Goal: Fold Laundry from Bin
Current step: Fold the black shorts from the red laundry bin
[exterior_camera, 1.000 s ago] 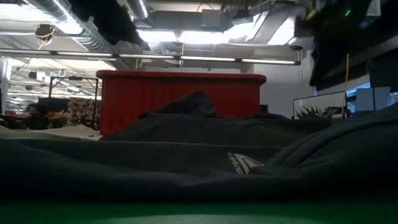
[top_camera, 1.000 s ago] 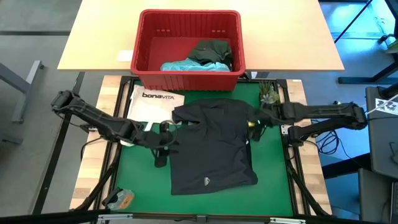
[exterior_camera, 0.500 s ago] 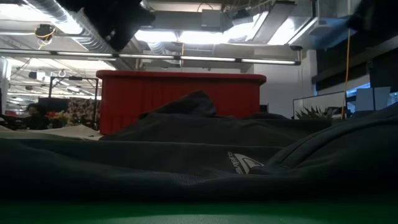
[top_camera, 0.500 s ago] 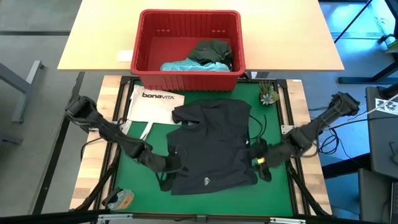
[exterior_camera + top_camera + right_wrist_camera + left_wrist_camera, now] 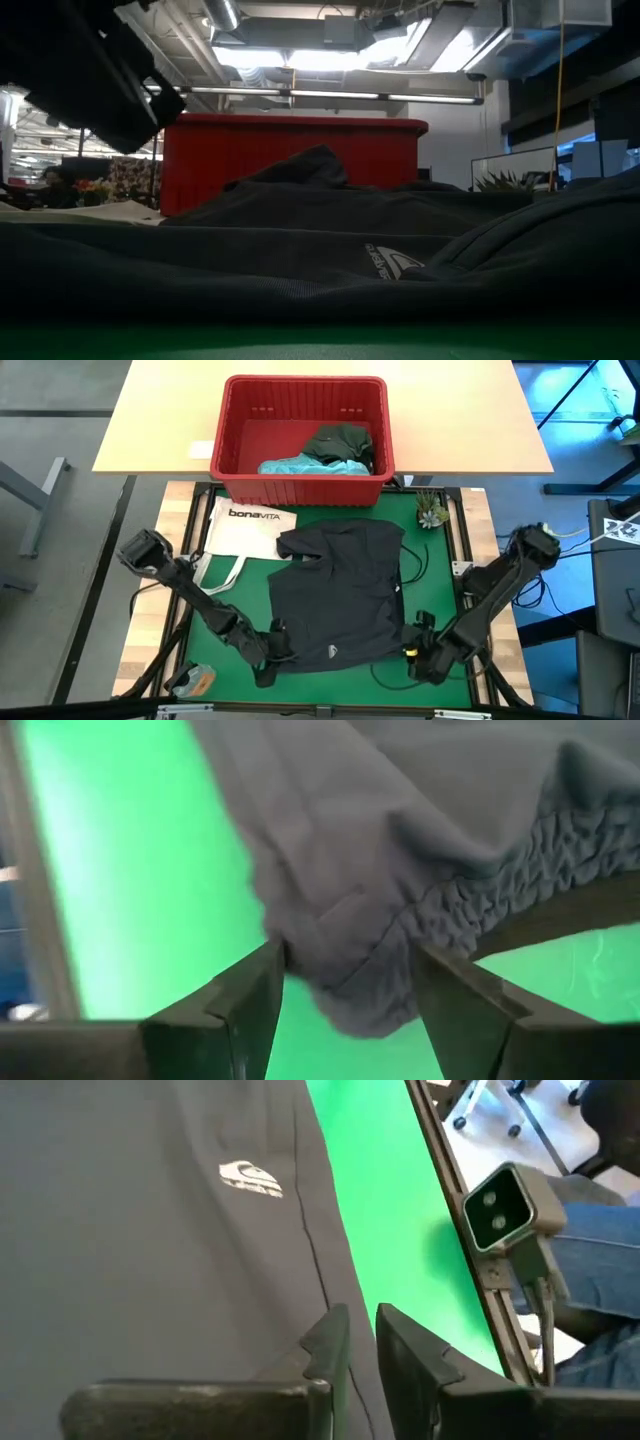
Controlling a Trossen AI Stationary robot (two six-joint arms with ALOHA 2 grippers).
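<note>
"bonaVITA" printed in dark letters on white tote bag [image 5: 247, 526], small unreadable logo on dark garment [image 5: 338, 605]

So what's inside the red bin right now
In the red bin: a light turquoise garment with a dark green garment partly over it. Anything beneath them is hidden.

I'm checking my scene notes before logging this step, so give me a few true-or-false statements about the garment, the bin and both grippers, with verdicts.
1. The dark grey garment lies spread on the green mat. True.
2. The red bin is empty. False: a turquoise garment and a dark green garment lie inside.
3. The right gripper has its fingers apart around a gathered garment corner. True.
4. The left gripper hovers over the bin. False: it is at the garment's near-left corner.
5. The white tote bag lies on top of the dark grey garment. False: it lies beside it, by the bin.
</note>
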